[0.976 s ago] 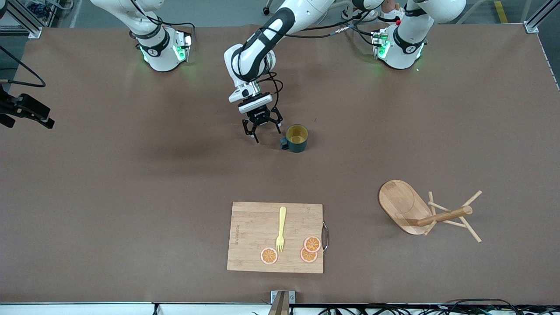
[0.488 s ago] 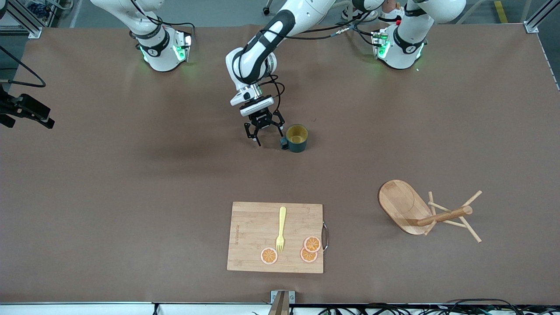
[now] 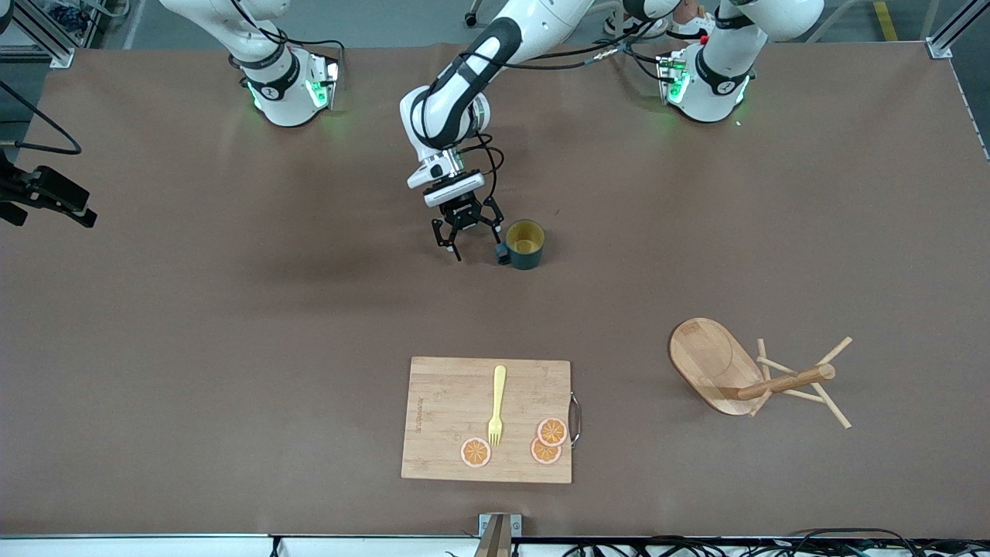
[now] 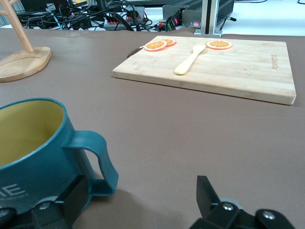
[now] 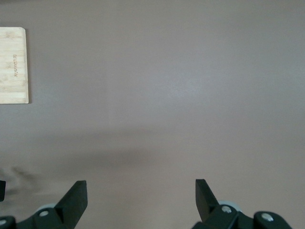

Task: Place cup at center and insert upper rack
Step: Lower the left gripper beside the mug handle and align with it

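The cup (image 3: pixel 526 244), dark teal with a yellow inside, stands upright near the table's middle, with its handle turned toward my left gripper (image 3: pixel 471 240). That gripper is open and low over the table beside the cup. In the left wrist view the cup (image 4: pixel 33 143) fills one corner, and its handle (image 4: pixel 97 160) sits inside the open left gripper (image 4: pixel 140 191), close to one finger (image 4: pixel 76 195). The upper rack (image 3: pixel 715 363), a wooden stand with pole and pegs, rests toward the left arm's end, nearer the front camera than the cup. My right gripper (image 5: pixel 140 195) is open above bare table.
A wooden cutting board (image 3: pixel 441 418) lies nearer the front camera than the cup, carrying a yellow fork (image 3: pixel 497 402) and three orange slices (image 3: pixel 552 431). The board's corner (image 5: pixel 13 64) shows in the right wrist view. Both arm bases stand along the table's back edge.
My left gripper has moved slightly toward the front camera and toward the cup's handle, staying open. The cup, rack and board have not moved.
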You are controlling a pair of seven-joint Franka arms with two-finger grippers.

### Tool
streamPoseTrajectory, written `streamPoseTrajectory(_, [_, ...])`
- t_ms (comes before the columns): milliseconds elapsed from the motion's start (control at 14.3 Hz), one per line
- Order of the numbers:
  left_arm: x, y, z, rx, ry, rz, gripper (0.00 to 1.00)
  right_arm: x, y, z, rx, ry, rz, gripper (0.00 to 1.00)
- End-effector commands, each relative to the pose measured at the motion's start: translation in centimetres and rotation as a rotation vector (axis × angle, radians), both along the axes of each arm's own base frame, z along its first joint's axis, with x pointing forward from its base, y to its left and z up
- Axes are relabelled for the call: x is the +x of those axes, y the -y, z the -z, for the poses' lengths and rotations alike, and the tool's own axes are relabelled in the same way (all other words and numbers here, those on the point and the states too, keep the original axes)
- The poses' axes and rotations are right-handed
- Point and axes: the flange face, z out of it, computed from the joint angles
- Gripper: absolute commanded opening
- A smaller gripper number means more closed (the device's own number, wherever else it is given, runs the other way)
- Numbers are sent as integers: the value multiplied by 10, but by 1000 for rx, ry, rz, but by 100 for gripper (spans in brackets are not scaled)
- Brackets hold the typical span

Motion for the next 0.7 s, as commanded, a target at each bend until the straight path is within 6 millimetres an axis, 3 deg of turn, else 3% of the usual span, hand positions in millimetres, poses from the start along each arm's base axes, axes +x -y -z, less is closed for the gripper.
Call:
streamPoseTrajectory(0, [3, 3, 3, 15, 37, 11, 100, 1, -3, 0, -17, -4, -7, 100])
streamPoseTrajectory(627, [13, -3, 8, 35, 56, 12, 100, 1, 1, -1, -19, 1, 1, 100])
